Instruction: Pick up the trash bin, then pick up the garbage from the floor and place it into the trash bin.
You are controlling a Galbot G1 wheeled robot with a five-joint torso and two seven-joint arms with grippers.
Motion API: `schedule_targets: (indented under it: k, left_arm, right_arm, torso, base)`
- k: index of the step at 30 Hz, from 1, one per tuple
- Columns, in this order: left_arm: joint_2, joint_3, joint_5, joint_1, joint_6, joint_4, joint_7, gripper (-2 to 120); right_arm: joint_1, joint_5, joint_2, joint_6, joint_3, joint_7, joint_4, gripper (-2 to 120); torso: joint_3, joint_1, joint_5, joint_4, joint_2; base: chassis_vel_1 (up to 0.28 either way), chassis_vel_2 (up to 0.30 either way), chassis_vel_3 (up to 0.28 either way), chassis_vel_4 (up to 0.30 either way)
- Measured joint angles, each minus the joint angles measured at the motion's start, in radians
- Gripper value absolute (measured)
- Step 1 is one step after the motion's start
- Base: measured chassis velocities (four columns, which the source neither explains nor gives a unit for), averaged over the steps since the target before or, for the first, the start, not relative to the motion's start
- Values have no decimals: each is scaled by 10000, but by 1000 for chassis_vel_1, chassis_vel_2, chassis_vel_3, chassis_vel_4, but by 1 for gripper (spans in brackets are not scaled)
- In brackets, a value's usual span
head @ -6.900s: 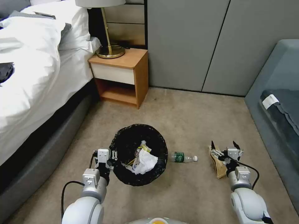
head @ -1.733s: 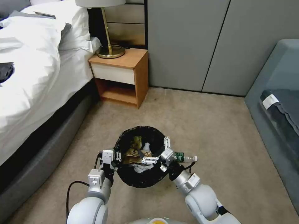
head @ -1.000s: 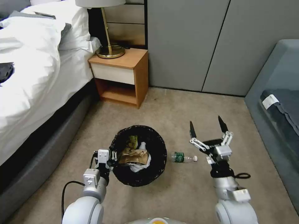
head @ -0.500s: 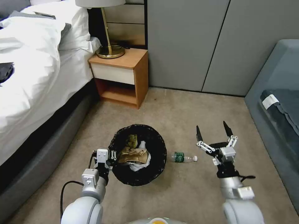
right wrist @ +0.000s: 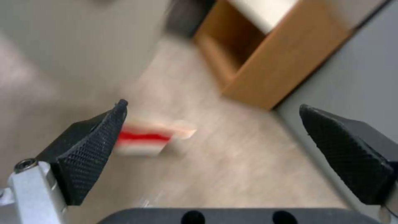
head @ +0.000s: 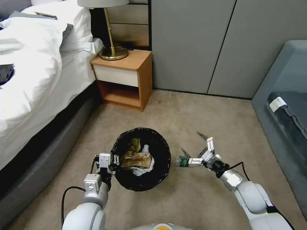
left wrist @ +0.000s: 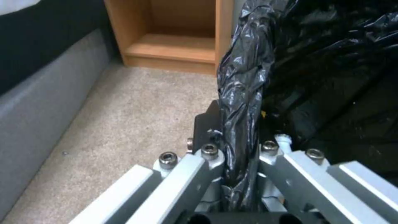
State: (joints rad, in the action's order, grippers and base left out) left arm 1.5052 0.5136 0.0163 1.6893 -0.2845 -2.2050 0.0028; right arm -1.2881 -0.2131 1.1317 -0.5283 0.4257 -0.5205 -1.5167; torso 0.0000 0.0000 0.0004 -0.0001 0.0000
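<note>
Carpet (head: 192, 115); right wrist view adds a red-striped wrapper (right wrist: 145, 140).

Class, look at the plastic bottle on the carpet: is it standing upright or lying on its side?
Lying on its side: the green-label plastic bottle stretches flat along the carpet beside the trash bin.

Head camera: looks down on your carpet from above | Left wrist: pressed close against the trash bin (left wrist: 315, 77) liner | Right wrist: low, facing the nightstand (right wrist: 265, 62) | Shared: nightstand, carpet.
</note>
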Motion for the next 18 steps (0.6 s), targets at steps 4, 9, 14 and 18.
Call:
schedule_targets:
  k: [4,9,14,18]
  left_arm:
    - [46,-16,-57,32,0,-8,3,0]
    - [74,31,-82,59,0,5,3,0]
    - [92,24,-120,69,0,59,2,0]
    - [87,40,-132,108,0,74,-3,0]
  right_arm:
    - [862,-442,-93,-310,-542,-523,1408,100]
    - [1840,-1007,300,-648,-813,-997,3062,100]
    - [2386,-1396,665,-775,-880,-1144,4327,100]
    - [2836,-1696,901,-815,-786,-1084,5249,100]
  torso:
    - [0,0,-2,1,0]
    - [0,0,-2,3,0]
    - [1,0,-3,1,0]
    - [0,0,-4,1,0]
  base:
    - [0,0,0,0]
    - [0,0,0,0]
    - [0,0,0,0]
    - [0,0,0,0]
